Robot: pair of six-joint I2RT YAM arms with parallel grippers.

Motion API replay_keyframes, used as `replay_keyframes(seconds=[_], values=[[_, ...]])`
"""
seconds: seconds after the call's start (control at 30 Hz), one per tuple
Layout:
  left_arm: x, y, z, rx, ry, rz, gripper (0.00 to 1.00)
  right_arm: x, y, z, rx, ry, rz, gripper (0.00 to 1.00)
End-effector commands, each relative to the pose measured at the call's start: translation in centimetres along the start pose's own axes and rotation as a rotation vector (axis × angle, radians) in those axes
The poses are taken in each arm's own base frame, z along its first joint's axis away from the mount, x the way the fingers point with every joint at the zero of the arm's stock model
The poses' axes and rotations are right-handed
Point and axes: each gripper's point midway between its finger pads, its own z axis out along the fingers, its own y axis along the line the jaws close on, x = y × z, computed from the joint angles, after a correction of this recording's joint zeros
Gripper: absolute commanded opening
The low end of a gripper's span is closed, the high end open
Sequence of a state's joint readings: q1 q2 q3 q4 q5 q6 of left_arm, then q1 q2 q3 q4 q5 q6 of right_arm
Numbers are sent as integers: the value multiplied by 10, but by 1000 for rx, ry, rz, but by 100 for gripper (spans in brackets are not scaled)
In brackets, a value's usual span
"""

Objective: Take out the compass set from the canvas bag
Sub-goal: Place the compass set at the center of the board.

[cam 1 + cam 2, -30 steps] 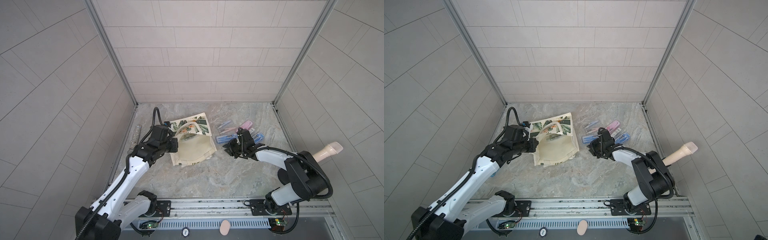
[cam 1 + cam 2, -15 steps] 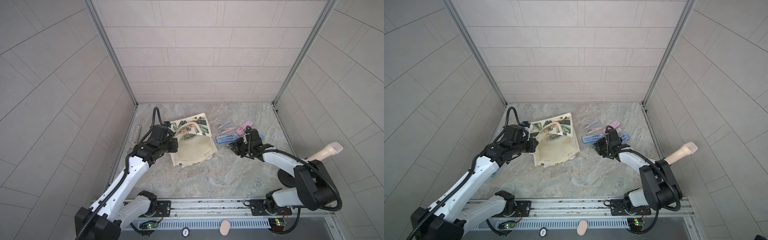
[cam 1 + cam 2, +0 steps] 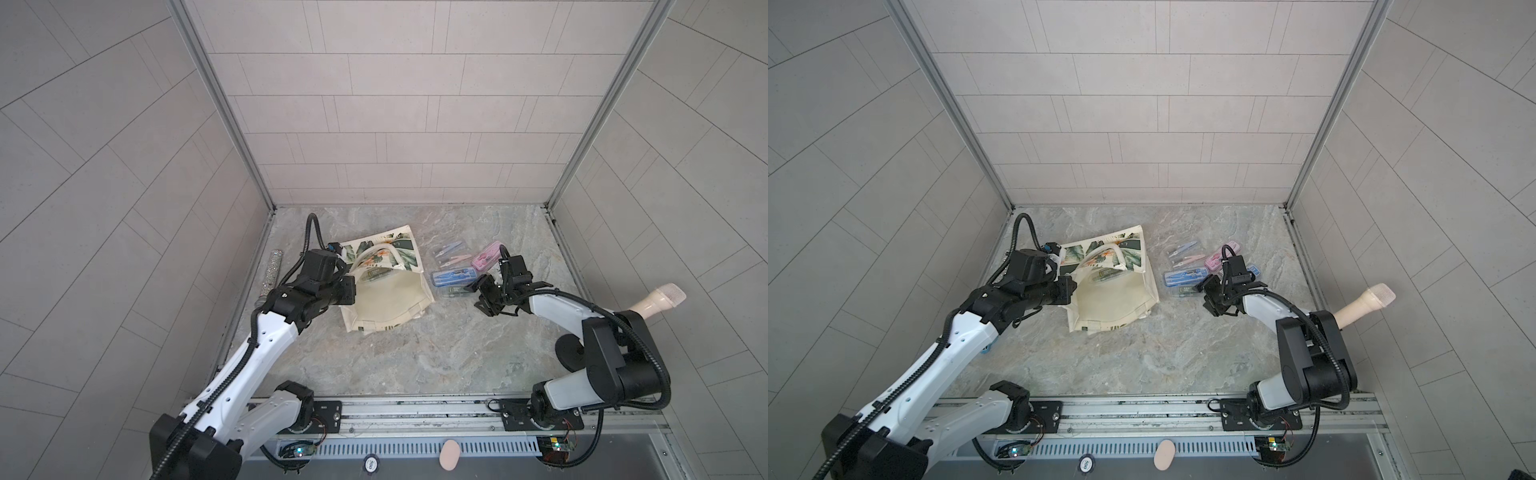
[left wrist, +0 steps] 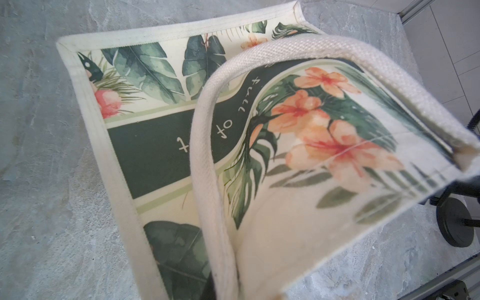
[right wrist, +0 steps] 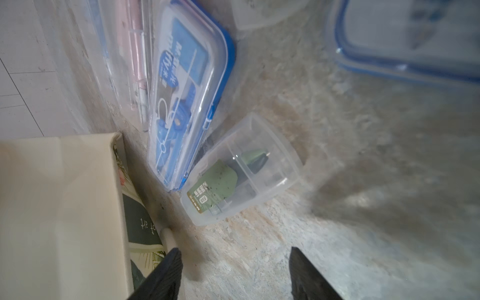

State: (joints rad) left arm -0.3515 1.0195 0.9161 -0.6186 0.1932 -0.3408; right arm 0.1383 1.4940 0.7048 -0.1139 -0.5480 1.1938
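The cream canvas bag (image 3: 386, 303) with its green leaf print lies left of centre in both top views, its left rim pinched in the closed left gripper (image 3: 350, 291). The right gripper (image 5: 235, 262) hangs spread and empty above the grey marble floor (image 5: 259, 239). A clear plastic compass case (image 5: 241, 168) lies mid-frame, outside the bag and touching a blue plastic case (image 5: 187, 98).

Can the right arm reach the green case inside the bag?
Probably yes. The left gripper holds the mouth of the canvas bag open, the green case shows inside, and the right gripper stands open and empty nearby.
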Motion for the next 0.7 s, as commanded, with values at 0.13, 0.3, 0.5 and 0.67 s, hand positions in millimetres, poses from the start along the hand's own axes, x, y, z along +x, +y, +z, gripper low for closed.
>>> replay_keyframes(seconds=[0.13,0.3,0.5,0.67], values=[[-17,-7,-15,24,-71,-8,0,-21,26,11,-69,-42,-14,69],[-18,-7,-14,27,-71,-12,0,-43,34,8,-72,-155,-30,69],[-18,-8,-16,24,-65,-4,0,-47,40,-7,-62,-211,-44,66],[-19,-7,-15,19,-67,-1,0,-9,71,-26,-6,-170,-311,57]])
